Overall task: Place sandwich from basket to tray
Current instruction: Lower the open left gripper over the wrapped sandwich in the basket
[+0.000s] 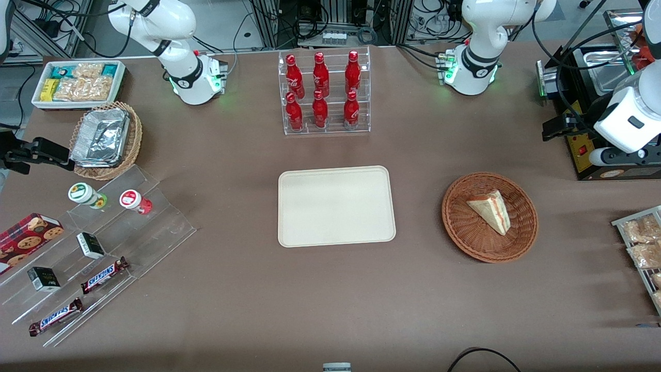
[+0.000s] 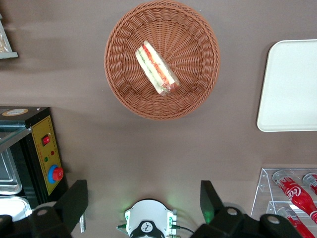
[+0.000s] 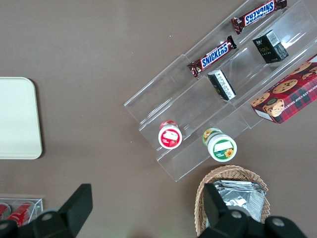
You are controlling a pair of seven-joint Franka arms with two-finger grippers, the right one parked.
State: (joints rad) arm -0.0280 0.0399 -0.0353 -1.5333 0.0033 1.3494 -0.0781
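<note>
Jaws of the gripper [image 2: 143, 201] are held wide apart and empty, high above the table, since the sandwich [image 1: 491, 211] lies untouched in the basket [image 1: 459, 232], at three o'clock from the bare tray [image 1: 335, 206]

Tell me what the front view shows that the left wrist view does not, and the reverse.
Only the front view shows the foil-filled tan basket, the Snickers bars and the whole tray. Both views show the left hand, open, high above the table, apart from the basket. Both show the sandwich lying in the basket and the red bottles.
</note>
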